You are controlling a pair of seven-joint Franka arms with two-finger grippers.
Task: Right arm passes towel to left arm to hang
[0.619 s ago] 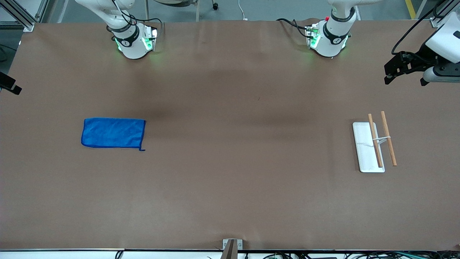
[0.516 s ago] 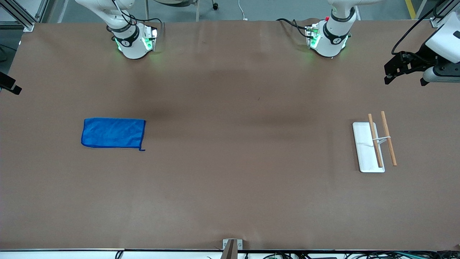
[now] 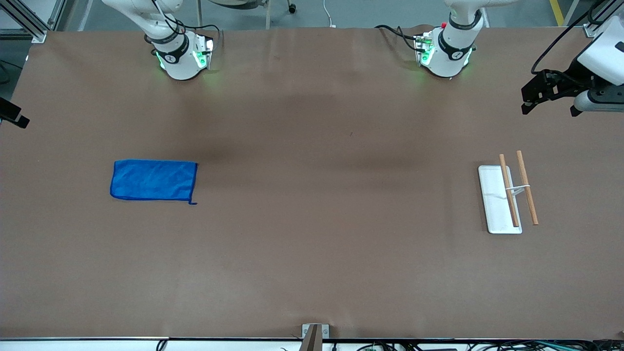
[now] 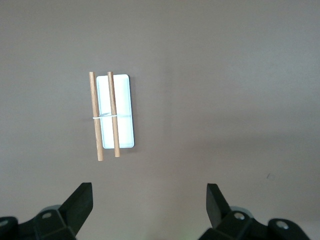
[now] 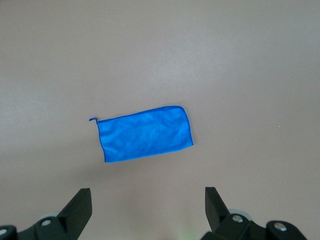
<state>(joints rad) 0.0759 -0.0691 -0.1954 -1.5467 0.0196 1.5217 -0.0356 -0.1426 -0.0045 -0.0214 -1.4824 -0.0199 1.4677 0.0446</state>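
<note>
Towel flat on desk toward right arm's end, rack toward left arm's; both grippers high, fingers wide, empty.

A white tray is seen on the brown tabletop. Two wooden rods, joined by a white band, are laid over its edge.

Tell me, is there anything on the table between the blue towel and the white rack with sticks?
Nothing: in the front view, only bare brown table lies between the towel and the rack.
</note>
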